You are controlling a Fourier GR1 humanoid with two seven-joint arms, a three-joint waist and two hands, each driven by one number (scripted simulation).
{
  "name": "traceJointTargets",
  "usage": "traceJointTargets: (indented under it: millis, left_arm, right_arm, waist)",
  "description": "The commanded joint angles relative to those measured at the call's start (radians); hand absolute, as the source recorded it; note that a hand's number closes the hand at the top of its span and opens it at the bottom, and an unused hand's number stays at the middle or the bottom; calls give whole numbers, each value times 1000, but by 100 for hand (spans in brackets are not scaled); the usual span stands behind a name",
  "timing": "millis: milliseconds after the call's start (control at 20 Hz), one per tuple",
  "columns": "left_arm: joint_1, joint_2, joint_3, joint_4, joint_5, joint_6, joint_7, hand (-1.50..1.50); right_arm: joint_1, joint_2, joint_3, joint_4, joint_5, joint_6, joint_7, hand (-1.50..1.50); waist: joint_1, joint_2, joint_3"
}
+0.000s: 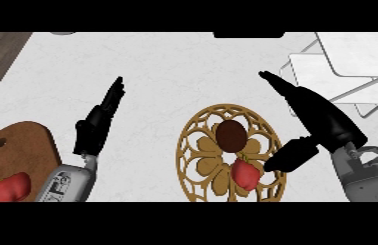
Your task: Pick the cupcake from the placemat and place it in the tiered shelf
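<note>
Brown-topped cupcake (231, 135) on placemat (187, 139); right hand (325, 120), fingers straight and empty, should lower beside it before closing; left hand (96, 126) likewise open

1. The left forearm (68, 184) comes in over the near edge of the counter (162, 64), left of the middle, leaning slightly right.
2. The left hand (96, 126) shows edge-on, its fingers (112, 96) straight and together, pointing toward the far edge.
3. The right forearm (359, 174) rises by the near right corner.
4. The right hand (325, 116) has straight fingers (277, 81) aimed far and leftward, with its thumb (291, 156) spread out to the left.
</note>
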Motion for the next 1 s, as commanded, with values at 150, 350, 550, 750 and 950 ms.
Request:
traceJointTargets:
  millis: [150,350,550,750,950]
  left_arm:
    - [-2,-2,50,30,-2,-57,-39,0]
    - [15,-41,39,8,-37,-39,-17,0]
    - [-38,-14,79,4,-38,-61,43,0]
    - [18,-54,51,-64,-67,-41,58,0]
    - [31,-27,91,-35,-52,-91,-7,0]
  right_arm:
    - [0,148,44,-87,121,39,187,-150]
    - [-20,221,20,-79,185,70,195,-150]
    - [-43,235,19,-86,217,123,231,-150]
    - [14,246,-24,-146,226,162,237,-150]
    - [18,337,35,-49,331,114,200,-150]
  waist:
    - [2,3,1]
    - [4,3,2]
    - [4,3,2]
    - [3,2,2]
    - [5,3,2]
